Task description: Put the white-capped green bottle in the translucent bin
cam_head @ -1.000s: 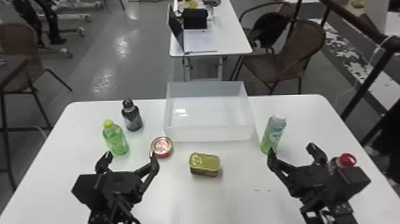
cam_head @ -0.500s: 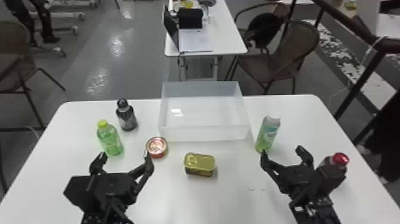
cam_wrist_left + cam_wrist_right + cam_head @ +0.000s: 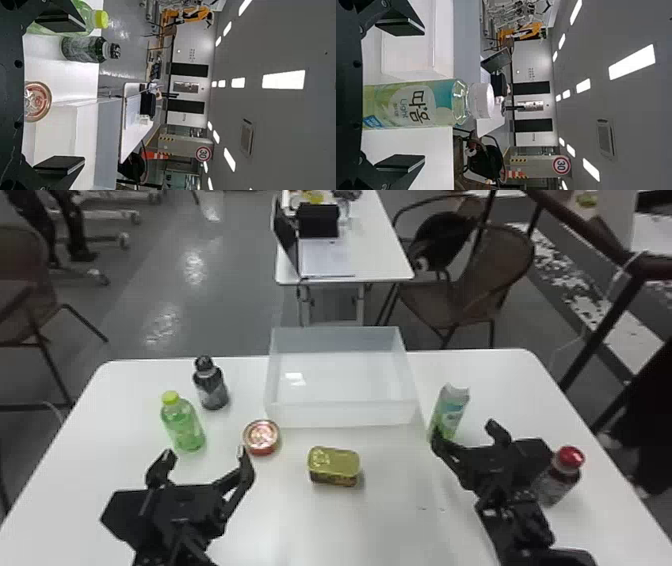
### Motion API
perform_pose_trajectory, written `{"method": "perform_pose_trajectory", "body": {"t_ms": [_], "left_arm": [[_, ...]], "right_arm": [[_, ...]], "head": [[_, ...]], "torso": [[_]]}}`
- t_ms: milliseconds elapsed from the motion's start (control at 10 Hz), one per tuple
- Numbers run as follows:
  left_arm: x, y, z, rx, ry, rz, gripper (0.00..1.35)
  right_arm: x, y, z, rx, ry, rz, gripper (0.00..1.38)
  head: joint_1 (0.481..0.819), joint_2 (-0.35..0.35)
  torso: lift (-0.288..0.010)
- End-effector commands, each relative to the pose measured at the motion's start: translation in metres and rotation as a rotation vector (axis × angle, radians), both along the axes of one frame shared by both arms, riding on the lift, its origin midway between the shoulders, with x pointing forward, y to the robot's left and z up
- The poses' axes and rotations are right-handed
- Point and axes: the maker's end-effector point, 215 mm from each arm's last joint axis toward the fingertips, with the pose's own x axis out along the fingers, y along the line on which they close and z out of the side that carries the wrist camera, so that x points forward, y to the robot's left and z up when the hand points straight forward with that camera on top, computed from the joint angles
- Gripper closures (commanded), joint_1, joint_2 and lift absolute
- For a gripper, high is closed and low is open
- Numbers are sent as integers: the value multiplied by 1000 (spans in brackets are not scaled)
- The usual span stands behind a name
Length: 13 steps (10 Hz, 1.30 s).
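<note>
- Head view: white-capped green bottle (image 3: 453, 406) upright just beside near-right corner of translucent bin (image 3: 340, 415), bin at worktop's (image 3: 395, 525) far edge. Right gripper (image 3: 467, 432) near bottle, left gripper (image 3: 205, 452) toward left edge.
- Left wrist view: jaws spread.
- Right wrist view: jaws spread, bottle between, not pinched.
</note>
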Motion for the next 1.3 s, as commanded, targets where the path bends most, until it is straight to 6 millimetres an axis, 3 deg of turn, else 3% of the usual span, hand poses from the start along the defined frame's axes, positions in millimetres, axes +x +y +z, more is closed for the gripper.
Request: {"method": "perform_pose_trajectory", "body": {"t_ms": [0, 300, 700, 1000, 1100, 1200], "left_arm": [[-1, 3, 0, -3, 0, 7, 127], [-4, 5, 7, 13, -29, 21, 128], [-7, 7, 2, 6, -17, 26, 128], [-10, 10, -2, -1, -8, 31, 128], [-11, 10, -2, 1, -7, 30, 127], [-11, 11, -2, -3, -8, 33, 127]], "right_arm": [[10, -7, -3, -12, 6, -23, 162], [33, -14, -8, -39, 14, -65, 157], [41, 3, -28, -26, 70, 14, 160], [62, 18, -18, -122, 66, 52, 239], [65, 18, -16, -119, 66, 50, 315], [62, 22, -16, -113, 64, 68, 937]], "head": [[695, -13], [695, -29], [695, -12], [695, 5], [695, 8], [695, 12]], "torso": [[-47], [-47], [-47], [-47], [-47], [-47]]}}
